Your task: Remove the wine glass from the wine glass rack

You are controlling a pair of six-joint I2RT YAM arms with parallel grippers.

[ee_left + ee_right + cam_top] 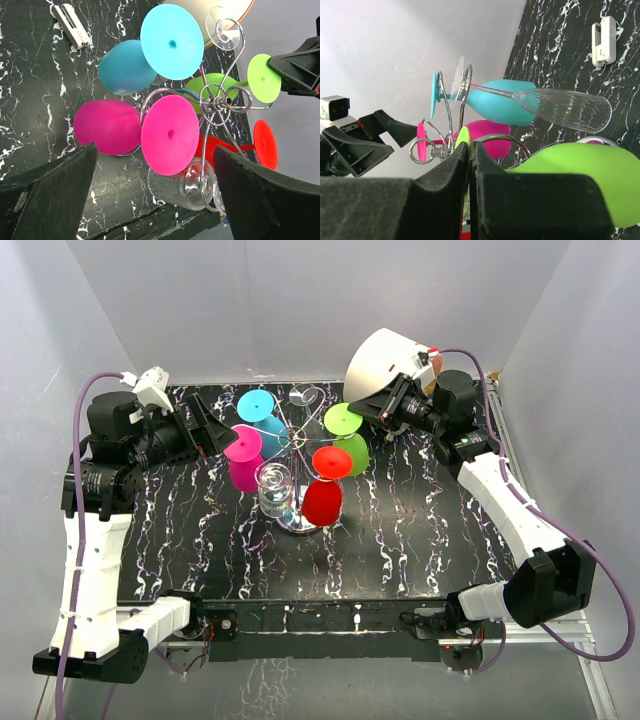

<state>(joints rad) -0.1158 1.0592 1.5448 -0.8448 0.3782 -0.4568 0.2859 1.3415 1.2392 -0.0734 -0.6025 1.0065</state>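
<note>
Shows the green wine glass (354,452) hanging bowl-down from the right side of the wine glass rack (216,102), foot uppermost, stem running down to the bowl. Places the right pincer (469,150) just outside the rack, closed on what appears to be the foot's rim. Sets the left pincer (215,435) across the rack, spread wide and empty, farther from the glass.

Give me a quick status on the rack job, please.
Left tool open, empty. Right tool shut on green wine glass foot; glass hangs on wine glass rack. Clear flute, red glass close beside.
</note>
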